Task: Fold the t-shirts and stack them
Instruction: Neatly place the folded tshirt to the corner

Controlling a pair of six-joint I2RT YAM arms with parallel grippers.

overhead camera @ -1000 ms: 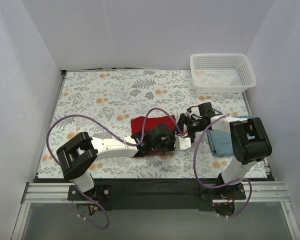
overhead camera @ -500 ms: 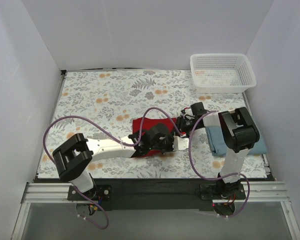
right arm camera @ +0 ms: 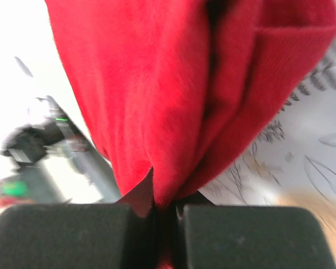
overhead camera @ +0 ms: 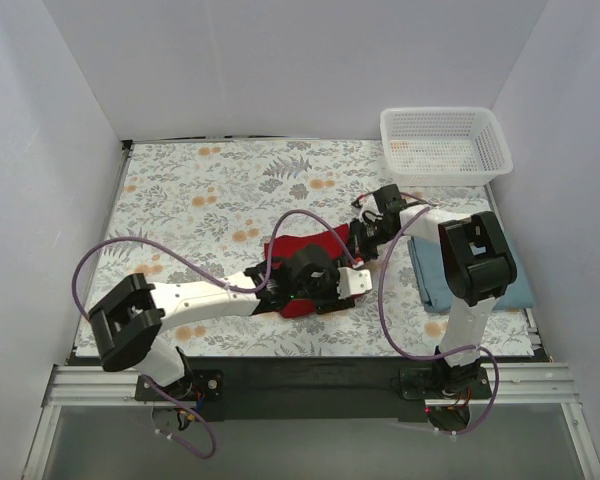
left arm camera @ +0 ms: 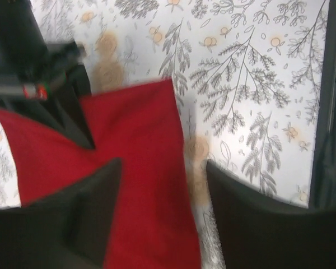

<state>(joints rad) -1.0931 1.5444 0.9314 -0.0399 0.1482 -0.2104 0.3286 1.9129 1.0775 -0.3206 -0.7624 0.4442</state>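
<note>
Pinching now: the right claw has snapped narrow on a bunched fold of the red shirt, where a second ago it stood wide. The left claw has gone the other way. It was clamped, and now its jaws stand apart over the cloth, gripping nothing. We read that as a handover, leaving the right side to pull the next fold.

In the top view the red shirt sits at centre frame, partly under the left arm. The blue shirt lies flat at the right, beside the right arm, likely the base of the stack. The basket sits upper right on the desk, well apart. In the way: the left wrist and a purple cable looping across the cloth.
</note>
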